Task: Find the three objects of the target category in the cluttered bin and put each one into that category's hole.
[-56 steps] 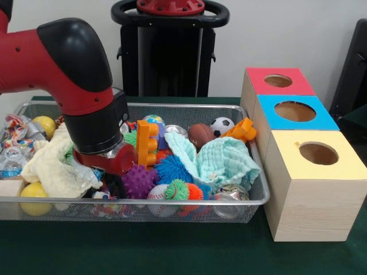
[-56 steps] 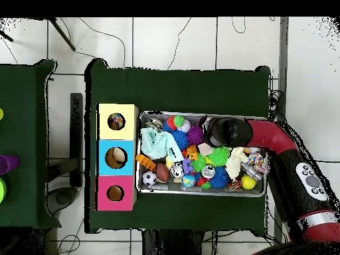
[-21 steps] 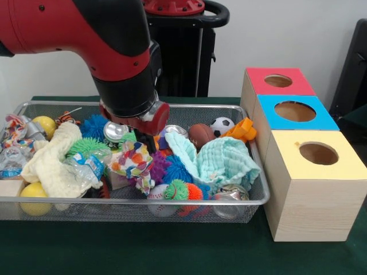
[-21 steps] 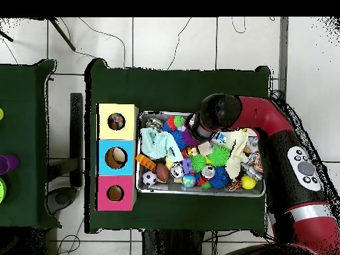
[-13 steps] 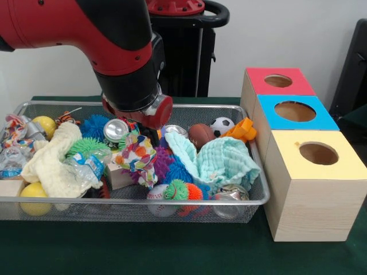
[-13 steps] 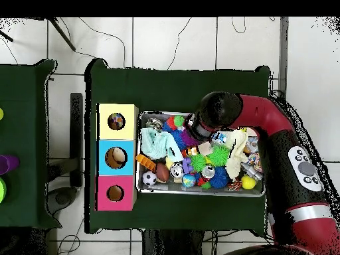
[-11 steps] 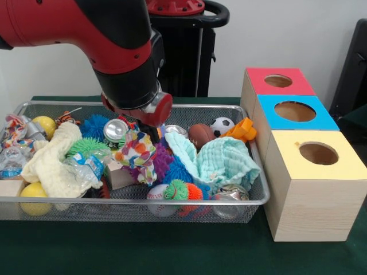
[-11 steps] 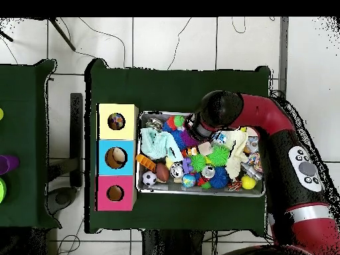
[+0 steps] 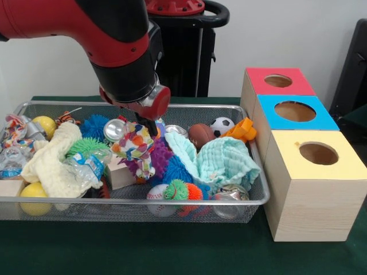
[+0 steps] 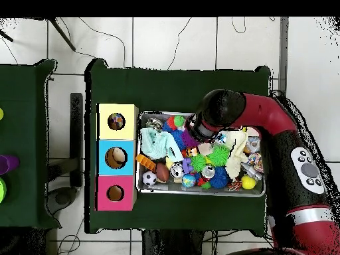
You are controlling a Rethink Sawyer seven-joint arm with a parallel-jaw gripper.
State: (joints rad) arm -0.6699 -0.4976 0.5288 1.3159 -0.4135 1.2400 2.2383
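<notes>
A multicoloured spotted cloth [image 9: 136,146] hangs above the middle of the wire mesh bin [image 9: 172,201], and my gripper [image 9: 151,126] is shut on its top corner. Its lower end trails near a purple spiky ball [image 9: 159,156]. To the right stand three wooden boxes with holes: red top [image 9: 278,81], blue top [image 9: 295,111] and yellow top [image 9: 318,153]. In the overhead view the arm's head [image 10: 216,114] covers the gripper and the cloth. There the boxes show as yellow [image 10: 116,121], blue [image 10: 116,157] and pink [image 10: 115,193], left of the bin [image 10: 199,193].
The bin holds a mint cloth [image 9: 222,160], a cream cloth [image 9: 53,165], a brown football [image 9: 200,135], a small soccer ball [image 9: 221,125], an orange block [image 9: 244,130], cans [image 9: 116,130], yellow balls [image 9: 44,125] and several spiky balls [image 9: 176,171].
The gripper has risen a little and carried the spotted cloth up off the pile. Earlier the arm was low at the bin's left side and has since moved to its middle.
</notes>
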